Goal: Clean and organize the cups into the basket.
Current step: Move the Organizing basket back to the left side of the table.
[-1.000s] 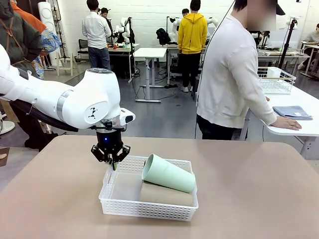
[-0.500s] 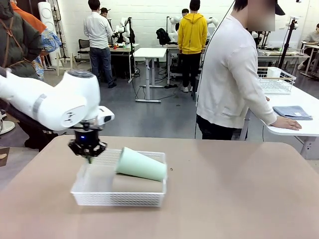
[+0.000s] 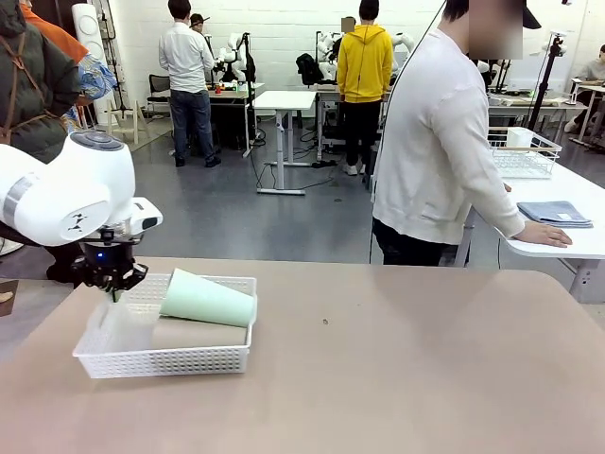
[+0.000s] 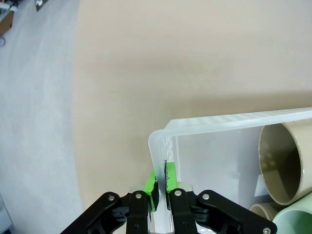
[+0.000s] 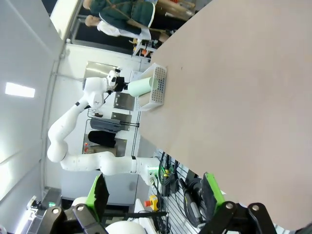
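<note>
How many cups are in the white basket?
3: a mint green cup on top, one brown cup beneath, another brown cup beside it in the basket. More may be hidden.

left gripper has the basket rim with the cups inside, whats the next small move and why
Probably keep the left gripper shut and drag the basket further left. It is pinched shut on the rim of the white perforated plastic basket, which sits near the table's left edge with the mint green paper cup lying atop a kraft brown paper cup.

Front view across table [image 3: 425, 359]; left wrist close above basket [image 4: 204, 126], right wrist seemingly far.
</note>
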Controlling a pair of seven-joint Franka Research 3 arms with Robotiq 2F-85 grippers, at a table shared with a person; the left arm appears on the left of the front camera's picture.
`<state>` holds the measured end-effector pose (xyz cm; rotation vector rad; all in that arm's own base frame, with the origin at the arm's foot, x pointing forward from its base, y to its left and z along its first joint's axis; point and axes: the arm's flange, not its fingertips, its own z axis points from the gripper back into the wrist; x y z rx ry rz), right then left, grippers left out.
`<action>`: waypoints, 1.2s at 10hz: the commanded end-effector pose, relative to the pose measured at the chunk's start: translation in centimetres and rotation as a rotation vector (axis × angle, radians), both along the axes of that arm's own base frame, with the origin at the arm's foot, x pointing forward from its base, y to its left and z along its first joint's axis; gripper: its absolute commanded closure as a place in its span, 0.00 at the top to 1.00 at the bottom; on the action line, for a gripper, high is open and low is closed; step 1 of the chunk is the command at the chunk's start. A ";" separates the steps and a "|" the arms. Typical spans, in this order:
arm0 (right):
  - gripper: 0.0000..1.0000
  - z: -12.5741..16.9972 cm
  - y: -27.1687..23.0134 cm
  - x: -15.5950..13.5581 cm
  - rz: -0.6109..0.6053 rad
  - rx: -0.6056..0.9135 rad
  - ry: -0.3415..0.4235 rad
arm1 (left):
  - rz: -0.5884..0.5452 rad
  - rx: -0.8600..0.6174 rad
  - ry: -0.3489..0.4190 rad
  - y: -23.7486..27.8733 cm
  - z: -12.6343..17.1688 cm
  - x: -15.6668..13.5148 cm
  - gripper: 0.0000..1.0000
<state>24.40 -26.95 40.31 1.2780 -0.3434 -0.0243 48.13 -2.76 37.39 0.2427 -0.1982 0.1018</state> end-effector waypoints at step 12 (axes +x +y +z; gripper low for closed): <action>1.00 0.0 0.1 -0.2 0.015 0.000 0.004 | -0.068 -0.021 0.020 6.2 -1.5 6.5 0.06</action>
